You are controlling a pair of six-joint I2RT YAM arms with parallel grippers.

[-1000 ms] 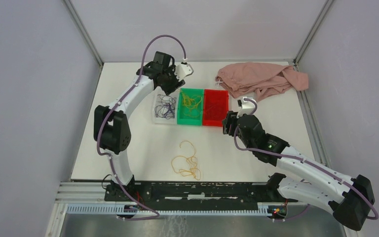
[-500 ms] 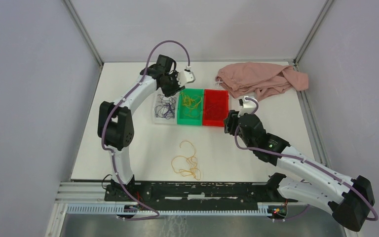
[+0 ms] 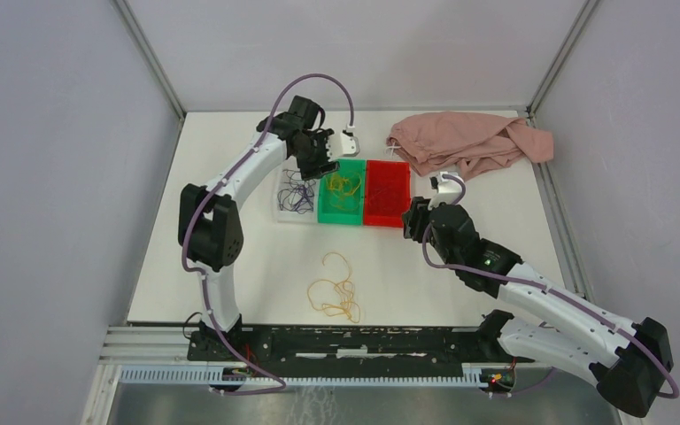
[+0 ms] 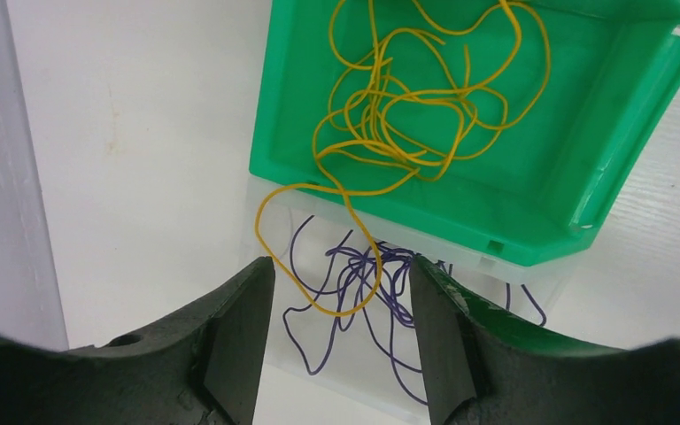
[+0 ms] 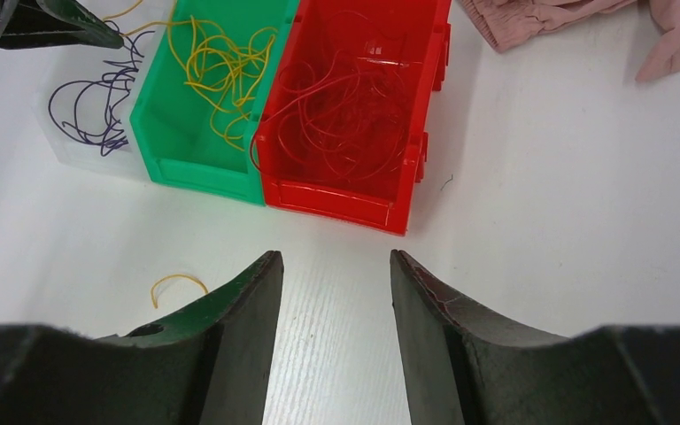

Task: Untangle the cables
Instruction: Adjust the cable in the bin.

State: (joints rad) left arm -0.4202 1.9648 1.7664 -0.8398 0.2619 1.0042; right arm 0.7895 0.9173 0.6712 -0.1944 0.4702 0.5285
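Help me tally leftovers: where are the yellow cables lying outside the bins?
In the top view, the loose yellow cables lie on the table at centre, toward its near edge, in front of the green bin and apart from it.

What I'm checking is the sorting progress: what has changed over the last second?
The left gripper shifted a little right, toward the far corner of the green bin; its jaws stand open, holding nothing. A yellow cable loop hangs over that bin's rim. The right gripper, open too, the red bin and the loose yellow cables stayed put.
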